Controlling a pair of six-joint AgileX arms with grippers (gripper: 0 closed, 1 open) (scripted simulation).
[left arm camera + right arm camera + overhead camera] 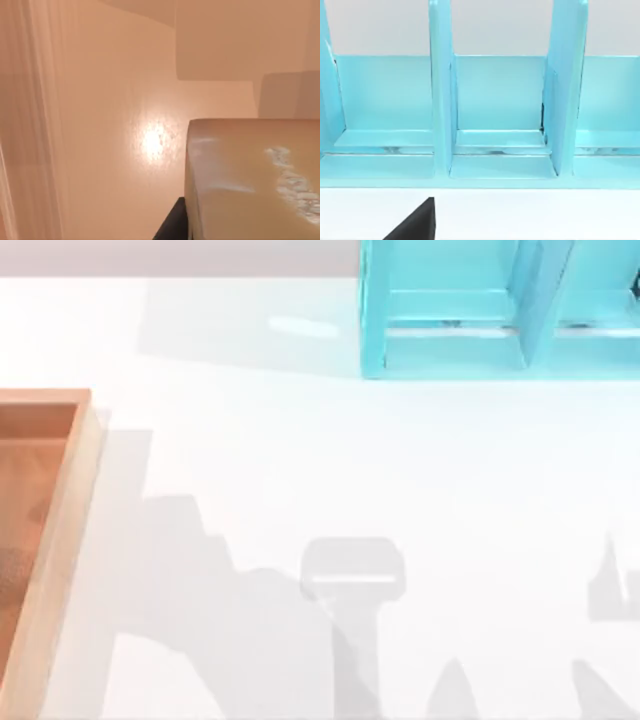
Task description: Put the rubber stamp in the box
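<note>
The rubber stamp [250, 180] sits right by my left hand's camera, above the orange floor of the box [70, 500]. I cannot tell if my left hand is clamped on it. If it drops tilted, it could tip over or bump the box's wall.

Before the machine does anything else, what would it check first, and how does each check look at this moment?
1. Rubber stamp close under the left wrist camera: ok, a tan block with whitish marks.
2. Stamp over orange-brown wood like the inside of the box: ok by the left wrist view.
3. Stamp resting on that floor or hanging above it: cannot tell.
4. Left end effector's grip on the stamp: cannot tell.
5. Box placement: ok, at the table's left edge in the top view.
6. Turquoise frame away from the box: ok, at the far side, facing the right wrist camera.
</note>
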